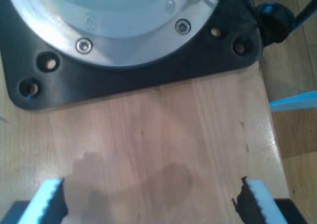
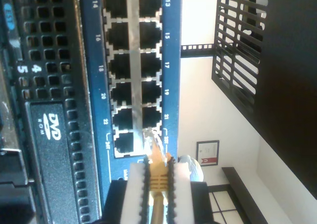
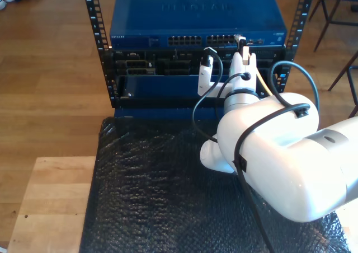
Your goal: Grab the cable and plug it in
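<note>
The cable (image 2: 157,177) is pinched between the white pads of my second claw (image 2: 158,157), its yellow boot clamped and its clear plug (image 2: 152,143) jutting forward from the fingertips, long axis pointing straight at the face of the blue switch (image 2: 133,60). In the second wrist view the plug tip sits right at the mouth of a port (image 2: 151,119) in the column beside the labels 21 and 19, and looks just entering or touching it; you cannot tell whether it is seated. So the move you want turns on a straight push along the plug's own axis, with little sideways room, since open ports lie just to its left and above it in that view. Below the switch in the rack is a black unit with a DVD drive (image 2: 49,135). In the exterior view my second claw (image 3: 244,54) reaches up to the port row of the switch (image 3: 196,18), towards the exterior view's right, with the yellow cable (image 3: 263,85) trailing back over the white arm (image 3: 268,152) above the black bubble wrap (image 3: 151,191). My first claw (image 1: 151,201) is spread wide and holds nothing, looking down on a wooden surface (image 1: 163,135) beside a black arm base (image 1: 124,80), well out of this.
</note>
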Controlling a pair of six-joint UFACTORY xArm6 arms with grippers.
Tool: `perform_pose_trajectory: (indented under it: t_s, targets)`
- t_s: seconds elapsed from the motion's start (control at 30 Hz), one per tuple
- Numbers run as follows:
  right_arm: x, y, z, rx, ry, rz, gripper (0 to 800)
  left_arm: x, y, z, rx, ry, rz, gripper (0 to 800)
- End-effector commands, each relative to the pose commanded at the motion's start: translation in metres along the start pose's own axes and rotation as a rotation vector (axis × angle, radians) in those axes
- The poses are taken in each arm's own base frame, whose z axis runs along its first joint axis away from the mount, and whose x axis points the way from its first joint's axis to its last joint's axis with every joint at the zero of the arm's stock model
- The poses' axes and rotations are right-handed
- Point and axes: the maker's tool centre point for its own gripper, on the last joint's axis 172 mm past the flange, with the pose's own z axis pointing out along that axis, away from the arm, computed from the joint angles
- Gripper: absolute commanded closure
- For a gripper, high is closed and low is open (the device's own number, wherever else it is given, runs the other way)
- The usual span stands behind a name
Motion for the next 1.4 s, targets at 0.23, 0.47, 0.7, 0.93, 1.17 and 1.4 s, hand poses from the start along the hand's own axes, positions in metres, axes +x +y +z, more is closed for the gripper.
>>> perform_pose_trajectory:
  t_s: [0.23,0.47,0.7,0.93,1.17,1.4]
  targets:
    - [0.001,0.0,0.001,0.002,0.002,0.001,800,0.0,0.0,0.0,0.0,0.0,0.0,0]
    - [0.004,0.002,0.002,0.001,0.008,0.005,800,0.0,0.0,0.0,0.0,0.0,0.0,0]
    - [0.005,0.002,0.003,0.001,0.008,0.006,800,0.0,0.0,0.0,0.0,-0.002,0.0,0]
    - [0.007,-0.004,0.002,0.006,0.011,0.003,800,0.0,0.0,0.0,0.0,-0.002,0.0,0]
    - [0.009,-0.005,0.006,0.01,0.014,0.008,800,0.0,0.0,0.0,0.0,0.0,0.0,0]
    - [0.011,-0.004,0.007,0.006,0.015,0.01,800,0.0,0.0,0.0,0.0,0.0,0.0,0]
